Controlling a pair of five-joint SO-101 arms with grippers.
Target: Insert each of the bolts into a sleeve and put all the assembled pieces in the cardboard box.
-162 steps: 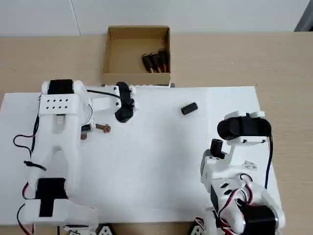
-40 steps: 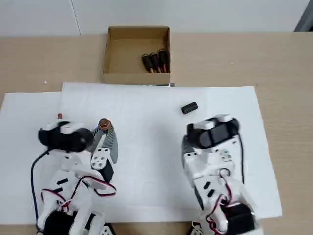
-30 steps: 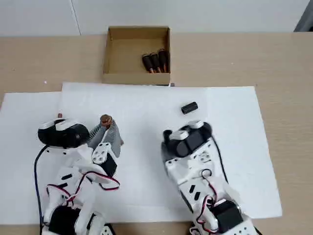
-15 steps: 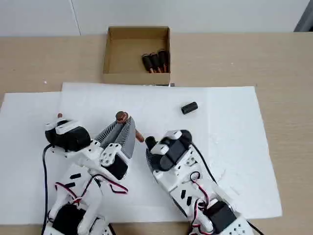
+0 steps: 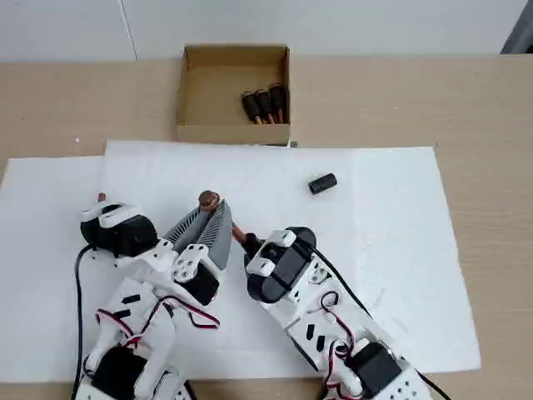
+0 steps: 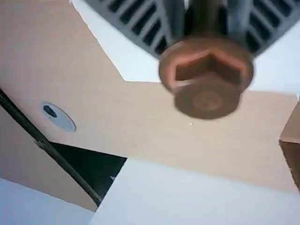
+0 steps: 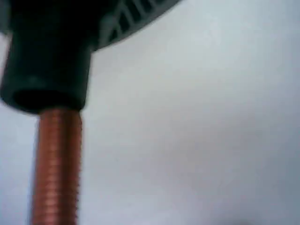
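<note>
My left gripper [image 5: 210, 210] is shut on a copper bolt [image 5: 208, 199], head up and away from the arm, its threaded shaft [image 5: 237, 232] slanting toward the right arm. The hex head [image 6: 206, 79] hangs just below the grey fingers [image 6: 136, 18] in the left wrist view. My right gripper [image 5: 252, 245] is shut on a black sleeve [image 7: 47, 61], and the bolt's thread [image 7: 56, 164] enters the sleeve's open end. A loose black sleeve [image 5: 322, 183] lies on the white sheet. The cardboard box [image 5: 204, 92] holds three assembled pieces [image 5: 266, 104].
A white paper sheet [image 5: 400, 250] covers the wooden table [image 5: 416, 92]. A small reddish piece [image 5: 102, 197] lies beside the left arm's wrist joint. The box stands beyond the sheet's far edge.
The right arm has swung left across the sheet with its sleeve until it meets the bolt's tip. The left gripper with the bolt has shifted slightly right.
</note>
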